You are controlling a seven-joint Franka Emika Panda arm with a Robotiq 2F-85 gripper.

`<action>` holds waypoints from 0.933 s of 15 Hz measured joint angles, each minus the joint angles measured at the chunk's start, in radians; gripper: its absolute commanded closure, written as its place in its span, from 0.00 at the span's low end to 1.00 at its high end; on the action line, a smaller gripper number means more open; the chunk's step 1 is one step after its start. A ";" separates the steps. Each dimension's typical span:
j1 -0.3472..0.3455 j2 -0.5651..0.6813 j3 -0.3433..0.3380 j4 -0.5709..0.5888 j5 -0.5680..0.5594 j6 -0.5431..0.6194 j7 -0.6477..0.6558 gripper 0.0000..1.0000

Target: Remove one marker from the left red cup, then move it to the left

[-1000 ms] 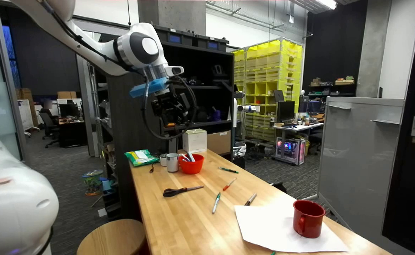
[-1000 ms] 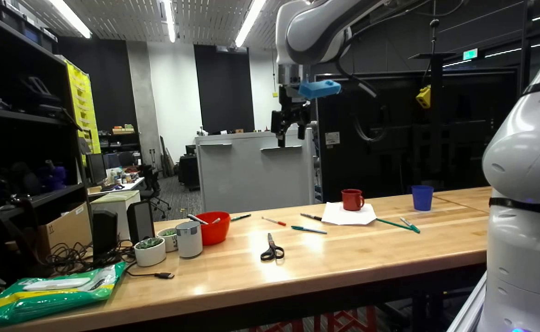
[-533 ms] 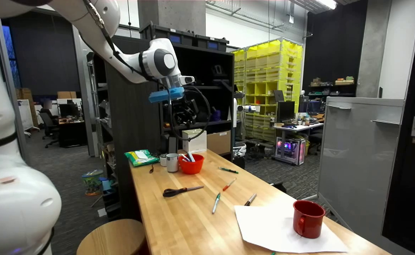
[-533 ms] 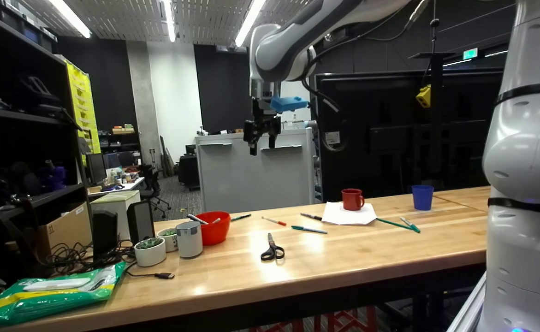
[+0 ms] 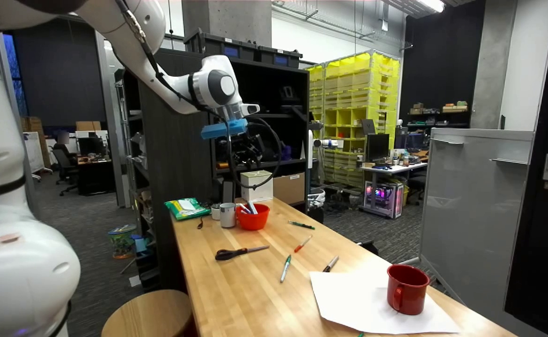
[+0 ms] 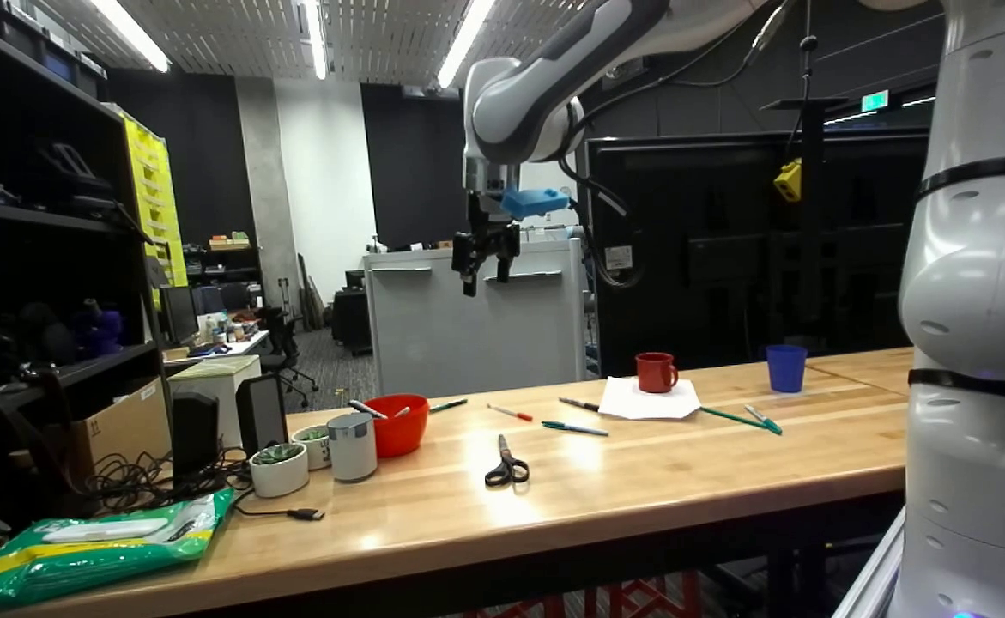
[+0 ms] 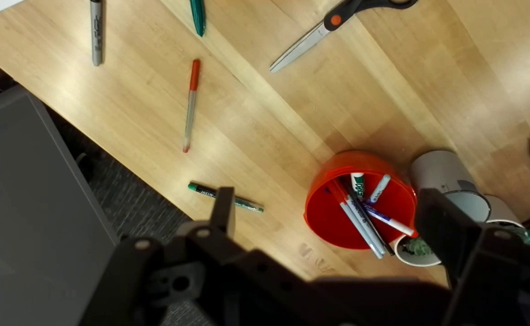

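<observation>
- We are placing the task at its very start: by our reading the gripper [image 6: 486, 281] is lining up an approach, and neither the removal nor the leftward move is showing as done.
- The gripper is hanging well above the wooden table [image 6: 682, 463]; its jaws are standing wide apart and holding nothing, with a plain gap showing in an exterior view.
- The squat red cup [image 6: 403, 433] is standing upright on the wood, just beside a grey-and-white cup [image 6: 354, 451]; whether the two are touching, we cannot tell. In the wrist view it is showing between the jaws, but well below them.
- The blue-and-white marker [image 7: 388, 220] is leaning inside the squat red cup, white end at the rim, among pale pens [image 7: 360, 229]. We are taking it for the wanted one; the sentence is leaving that open.
- The dark-red mug [image 6: 656, 374], handled, is standing on white paper [image 6: 631, 403], well apart; we are ruling it out.
- A green marker [image 7: 246, 204], a red-capped pen [image 7: 191, 106] and scissors [image 7: 336, 20] are lying loose; we are counting none as progress.
- Left to do, as we are judging it: lowering, closing on one marker, drawing it clear of the rim, carrying it left, letting go.
- We are expecting crowding to be the trouble; the grip could be catching two at once.
</observation>
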 measured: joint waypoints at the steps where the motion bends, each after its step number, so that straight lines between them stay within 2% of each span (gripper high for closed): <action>1: 0.000 0.025 -0.004 0.011 0.000 0.013 -0.023 0.00; 8: 0.000 0.258 -0.015 0.188 0.016 0.075 -0.252 0.00; 14: 0.000 0.390 -0.002 0.300 0.125 0.117 -0.414 0.00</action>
